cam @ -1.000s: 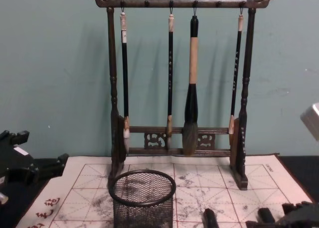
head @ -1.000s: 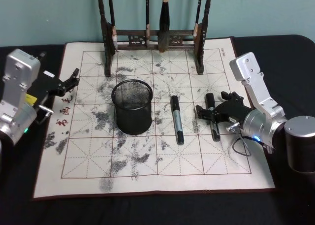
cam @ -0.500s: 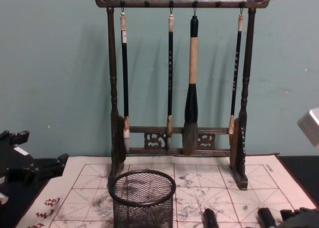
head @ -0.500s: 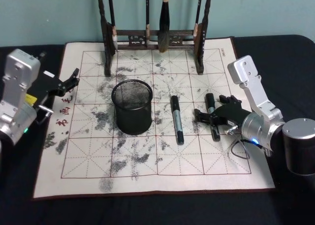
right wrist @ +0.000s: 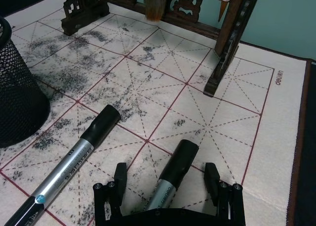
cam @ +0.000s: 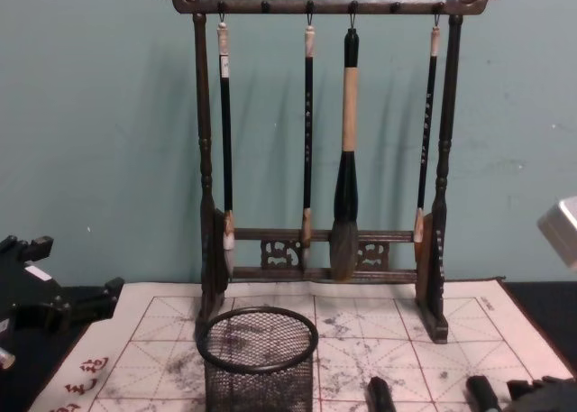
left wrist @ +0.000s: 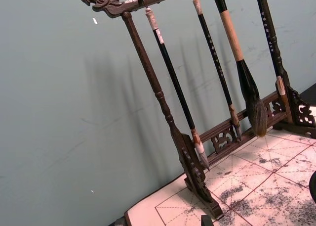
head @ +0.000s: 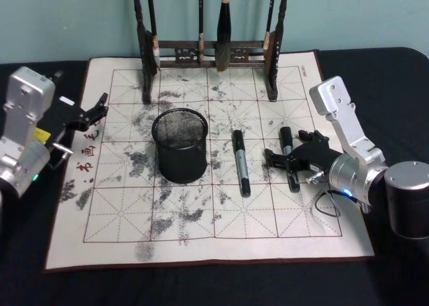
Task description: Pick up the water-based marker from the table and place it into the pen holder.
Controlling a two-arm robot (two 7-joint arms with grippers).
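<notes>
Right gripper sits low over the mat's right side, fingers spread wide and holding nothing. The right marker, a grey barrel with a matte black cap, lies flat between them with a gap on each side. Its cap points towards the brush rack's right foot. A second, similar marker, the middle marker, lies flat and roughly parallel just to its left, apart from it.

The pen holder, a black wire-mesh cylinder with a thick round rim, stands upright left of the middle marker, mouth open upward. A strip of bare mat lies between them.

The tall dark carved wooden rack of hanging brushes closes off the mat's far edge. The white felt calligraphy mat has a red grid and grey ink smudges. Its right edge runs under the right arm, with black tablecloth beyond.

Left gripper is parked at the mat's left edge, well apart from the holder. It is holding nothing.
</notes>
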